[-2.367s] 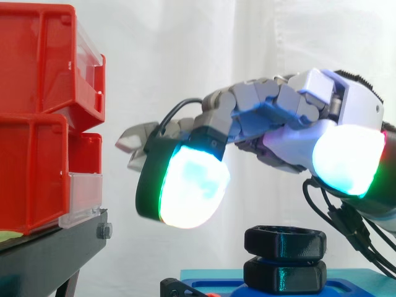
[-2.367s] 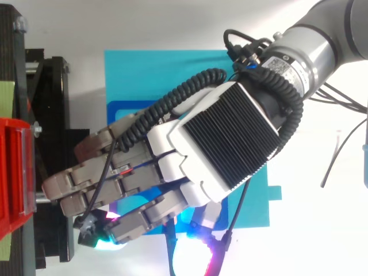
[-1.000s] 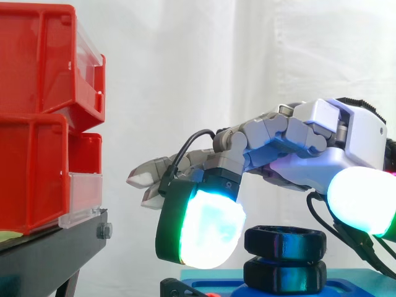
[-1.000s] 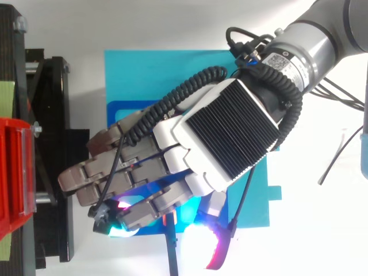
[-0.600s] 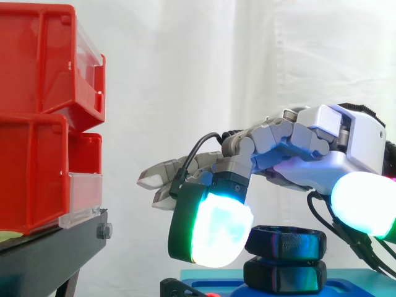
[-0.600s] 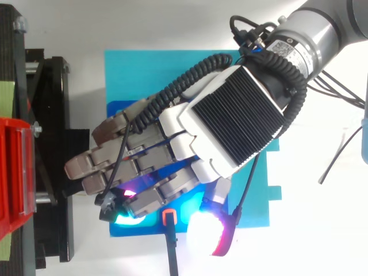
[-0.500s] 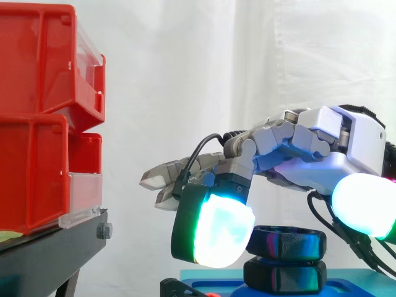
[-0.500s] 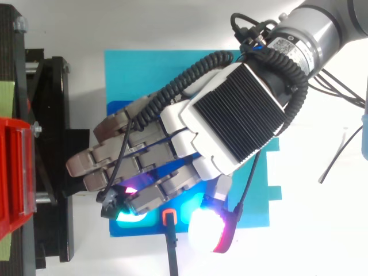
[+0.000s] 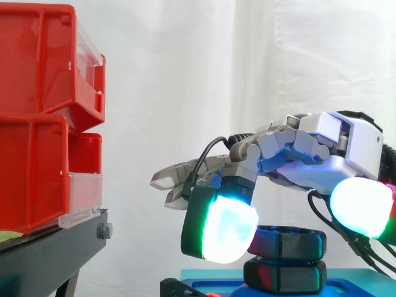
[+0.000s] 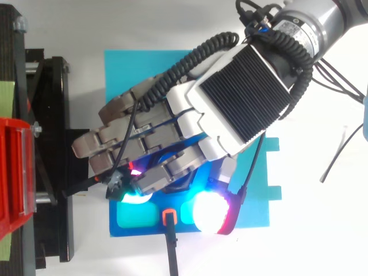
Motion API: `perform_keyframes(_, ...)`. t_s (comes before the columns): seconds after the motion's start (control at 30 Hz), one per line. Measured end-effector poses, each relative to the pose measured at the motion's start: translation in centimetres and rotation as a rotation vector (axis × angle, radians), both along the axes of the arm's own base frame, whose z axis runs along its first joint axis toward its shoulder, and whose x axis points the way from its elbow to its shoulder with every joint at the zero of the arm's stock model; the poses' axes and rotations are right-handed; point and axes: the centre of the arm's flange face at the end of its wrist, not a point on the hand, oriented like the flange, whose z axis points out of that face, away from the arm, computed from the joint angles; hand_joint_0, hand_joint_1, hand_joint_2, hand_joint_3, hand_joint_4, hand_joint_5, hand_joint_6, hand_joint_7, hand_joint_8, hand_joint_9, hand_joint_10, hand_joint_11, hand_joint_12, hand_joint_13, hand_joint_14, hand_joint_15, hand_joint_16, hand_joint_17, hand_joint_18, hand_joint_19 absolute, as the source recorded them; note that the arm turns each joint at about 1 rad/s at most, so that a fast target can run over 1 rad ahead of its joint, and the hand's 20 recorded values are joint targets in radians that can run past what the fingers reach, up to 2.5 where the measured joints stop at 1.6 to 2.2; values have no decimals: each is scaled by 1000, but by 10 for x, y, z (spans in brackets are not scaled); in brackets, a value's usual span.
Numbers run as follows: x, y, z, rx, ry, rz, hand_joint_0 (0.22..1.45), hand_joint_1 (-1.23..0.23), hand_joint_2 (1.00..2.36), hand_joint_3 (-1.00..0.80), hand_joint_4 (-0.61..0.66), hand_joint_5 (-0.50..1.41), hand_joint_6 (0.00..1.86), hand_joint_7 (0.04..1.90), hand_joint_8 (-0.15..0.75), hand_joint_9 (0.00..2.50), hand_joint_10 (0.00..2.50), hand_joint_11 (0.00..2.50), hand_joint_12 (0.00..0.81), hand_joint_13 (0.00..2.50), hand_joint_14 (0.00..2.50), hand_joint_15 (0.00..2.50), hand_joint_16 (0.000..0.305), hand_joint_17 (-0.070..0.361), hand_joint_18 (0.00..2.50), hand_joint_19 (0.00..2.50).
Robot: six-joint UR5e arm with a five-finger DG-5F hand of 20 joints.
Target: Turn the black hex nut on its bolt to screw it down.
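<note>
the hand (image 9: 322, 154) has come down and drawn back toward the arm over the last moments. its fingers are loosely spread and clasp nothing. one bent finger hangs its glowing pad (image 9: 226, 232) at the left edge of the black hex nut (image 9: 291, 242); whether they touch i cannot tell. the thumb pad (image 9: 362, 207) sits right of the nut and higher. the nut rides above a second black hex piece (image 9: 284, 275) on the blue fixture (image 10: 144, 75). likely the hand is bracketing the nut for a grip, with turning not yet begun.
</note>
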Motion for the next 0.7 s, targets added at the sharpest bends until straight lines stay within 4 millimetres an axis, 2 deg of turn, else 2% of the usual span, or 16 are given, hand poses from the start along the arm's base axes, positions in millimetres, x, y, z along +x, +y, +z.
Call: perform_keyframes(0.7, -10, -34, 2, -28, -28, 11, 495, -289, 1000, -500, 329, -96, 716, 790, 341, 604, 5, 172, 361, 569, 7, 187, 57, 129, 583, 606)
